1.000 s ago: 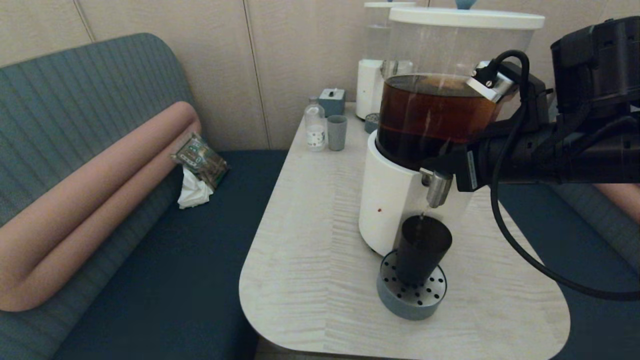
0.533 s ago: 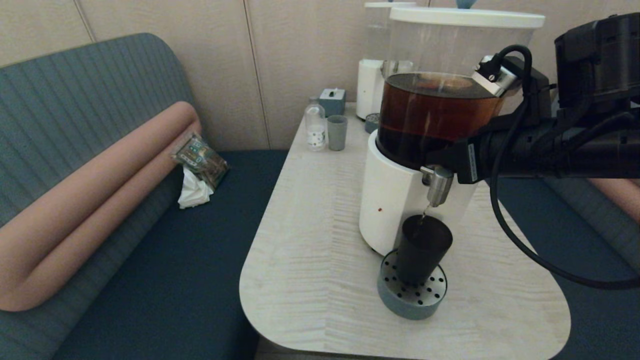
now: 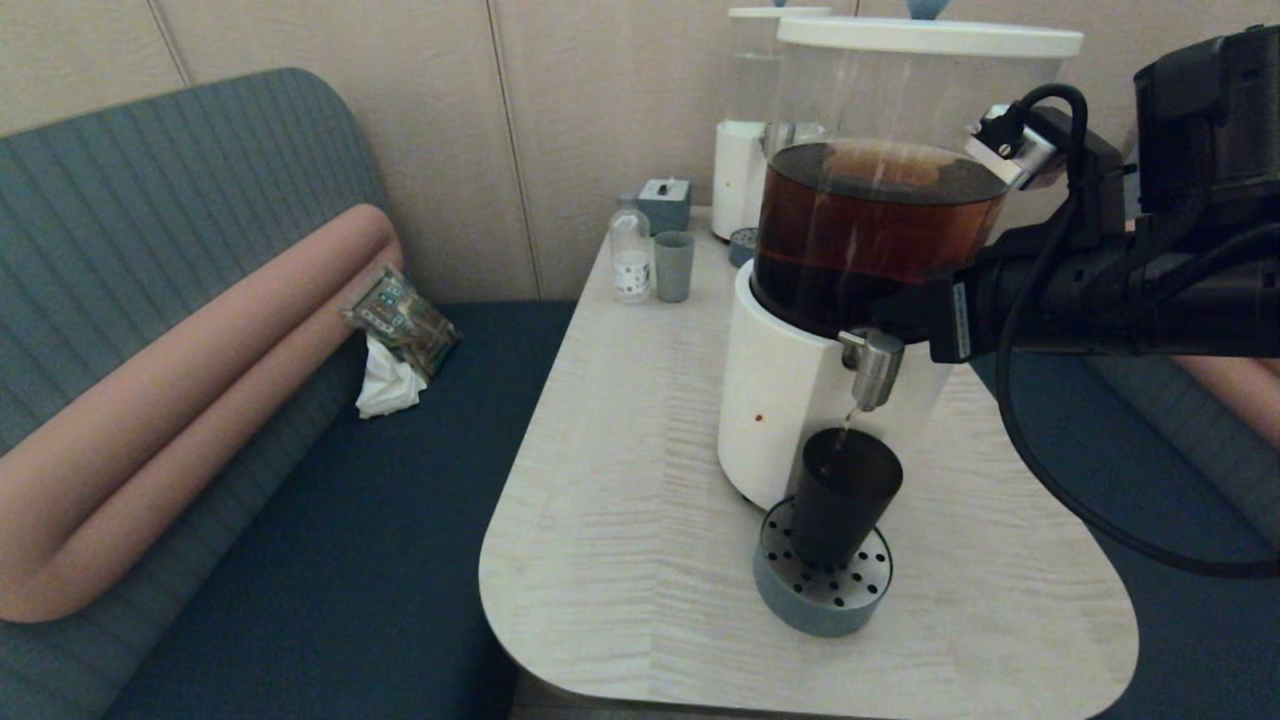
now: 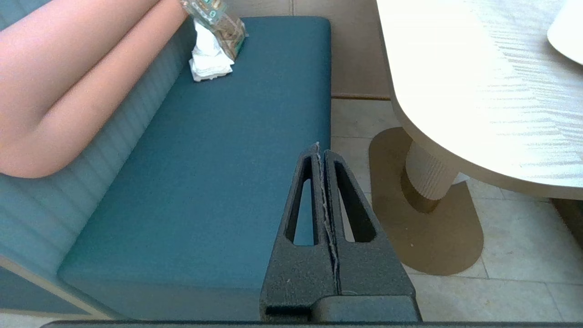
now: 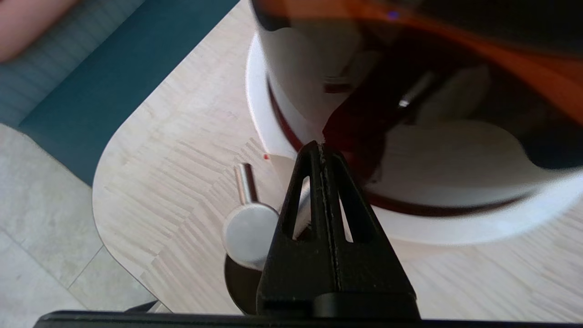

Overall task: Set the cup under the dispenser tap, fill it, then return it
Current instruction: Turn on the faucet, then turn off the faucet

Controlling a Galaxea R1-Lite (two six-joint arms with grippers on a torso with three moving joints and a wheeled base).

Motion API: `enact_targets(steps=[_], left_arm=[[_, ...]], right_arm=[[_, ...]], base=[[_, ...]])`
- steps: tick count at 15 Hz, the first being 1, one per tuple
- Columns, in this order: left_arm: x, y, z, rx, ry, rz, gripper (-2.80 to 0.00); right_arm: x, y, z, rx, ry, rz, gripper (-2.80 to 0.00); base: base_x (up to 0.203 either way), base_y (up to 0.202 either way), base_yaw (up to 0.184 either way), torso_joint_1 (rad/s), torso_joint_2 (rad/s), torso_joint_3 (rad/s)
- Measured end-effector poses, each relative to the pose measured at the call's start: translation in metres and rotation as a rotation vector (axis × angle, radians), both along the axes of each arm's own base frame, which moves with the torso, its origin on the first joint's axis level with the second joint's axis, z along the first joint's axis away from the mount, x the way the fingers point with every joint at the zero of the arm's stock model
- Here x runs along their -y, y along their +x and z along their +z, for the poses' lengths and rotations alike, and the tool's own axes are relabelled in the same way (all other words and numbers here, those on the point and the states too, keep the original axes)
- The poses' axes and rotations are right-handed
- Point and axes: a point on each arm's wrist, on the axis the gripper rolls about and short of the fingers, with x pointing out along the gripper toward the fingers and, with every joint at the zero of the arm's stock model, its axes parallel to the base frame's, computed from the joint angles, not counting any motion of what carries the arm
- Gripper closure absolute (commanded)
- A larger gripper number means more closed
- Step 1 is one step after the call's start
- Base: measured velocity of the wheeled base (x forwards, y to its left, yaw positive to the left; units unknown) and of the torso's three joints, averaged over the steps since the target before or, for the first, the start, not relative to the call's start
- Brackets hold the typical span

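The dark smoky cup stands upright on the round perforated drip tray, right under the steel dispenser tap. A thin brown trickle runs from the spout into the cup. The tap belongs to the big clear-tank dispenser, which has a white base and brown liquid. My right gripper is shut and empty. It sits just above and to the right of the tap, against the tank. In the right wrist view its tips lie beside the tap's round steel top, with the cup's rim below. My left gripper is shut and hangs over the bench seat's edge.
At the table's far end stand a smaller white-based dispenser, a grey-green cup, a small bottle and a grey box. A snack packet and a tissue lie on the bench on the left. The table's rounded front edge is near.
My right arm has drawn back to the right, away from the tap, and risen slightly. The cup has stayed on the tray under the trickle.
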Motion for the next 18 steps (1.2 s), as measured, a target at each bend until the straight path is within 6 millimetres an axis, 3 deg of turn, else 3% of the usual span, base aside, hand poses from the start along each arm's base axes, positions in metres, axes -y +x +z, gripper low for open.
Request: enact_targets(steps=[7, 18], left_arm=[[0.000, 0.000, 0.000, 0.000, 0.000, 0.000, 0.00], [0.000, 0.000, 0.000, 0.000, 0.000, 0.000, 0.00]], right_arm=[[0.010, -0.015, 0.009, 0.034, 0.005, -0.036, 0.00], [0.037, -0.075, 0.006, 0.081, -0.061, -0.252, 0.00]], base=[[0.000, 0.000, 0.000, 0.000, 0.00, 0.000], [0.000, 0.000, 0.000, 0.000, 0.00, 0.000]])
